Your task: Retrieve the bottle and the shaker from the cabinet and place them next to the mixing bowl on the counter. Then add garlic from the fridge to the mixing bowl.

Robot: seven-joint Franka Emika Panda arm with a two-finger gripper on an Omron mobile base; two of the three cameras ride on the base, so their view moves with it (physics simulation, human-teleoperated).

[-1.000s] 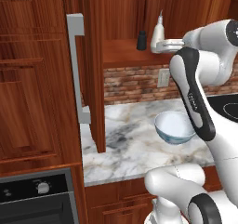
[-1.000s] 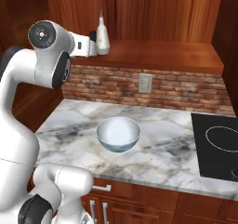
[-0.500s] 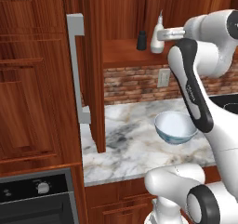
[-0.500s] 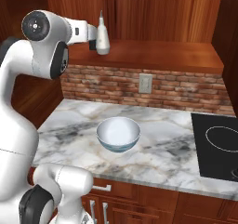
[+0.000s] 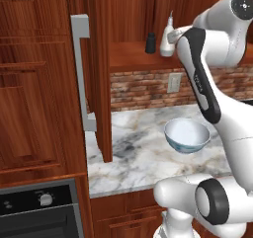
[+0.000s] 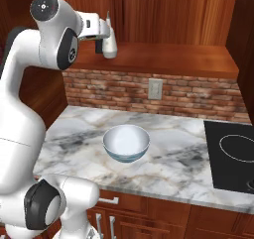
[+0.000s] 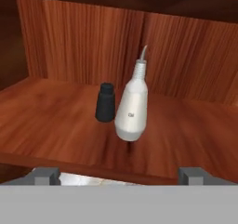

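On the cabinet (image 5: 101,79) shelf, the shaker (image 7: 105,102) stands just at the bottle's (image 7: 132,108) nine o'clock. The end effector (image 7: 118,174), jaws spread wide and empty, faces them. The mixing bowl (image 6: 126,143) sits on the worktop (image 6: 168,163).

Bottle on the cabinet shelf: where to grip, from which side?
Grip the bottle across its wide rounded body, not the thin neck, coming straight in from the open shelf front. It stands upright; the shaker sits just behind-left, so keep the open gripper centred on the bottle.
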